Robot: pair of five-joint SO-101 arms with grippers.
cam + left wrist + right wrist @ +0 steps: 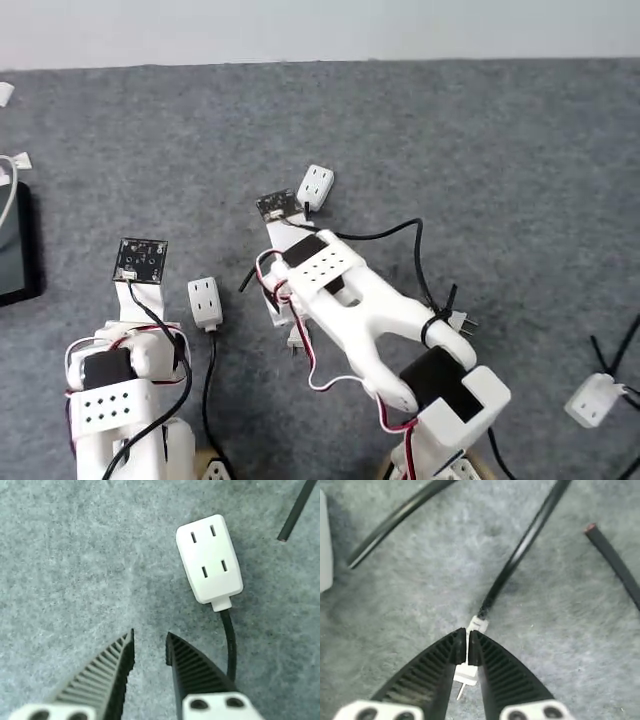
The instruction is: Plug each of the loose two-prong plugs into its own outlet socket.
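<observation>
1. White plastic, small and hard: the plug (466, 672) lies on the mat under the shut, empty jaws of the right gripper (467, 636). Its body sits just behind the fingertips, and a thin metal prong (461, 691) shows on the wrist side.
2. Its black cord (520, 560) leaves past the tips and runs away from the hand across the grey mat (420, 590). The cord looks stiffer and heavier than the plug, so it will probably tug and twist the plug once the hand holds it.
3. The plug should be light, rigid and smooth, so it is apt to swivel in a narrow pinch. The flat sides of the body are the place to grip, not the prongs, which bend, nor the cord.
4. The left gripper (150, 636) hangs with its jaws a little apart and nothing between them. The white outlet (210, 560) lies face up on the mat, ahead of those tips and off to one side, without touching them. The outlet lead (230, 640) passes close beside one finger.
5. The outlet looks light as well and is likely to skid when a plug is pushed in. Holding it across its body, near the lead end, would steady it.
</observation>
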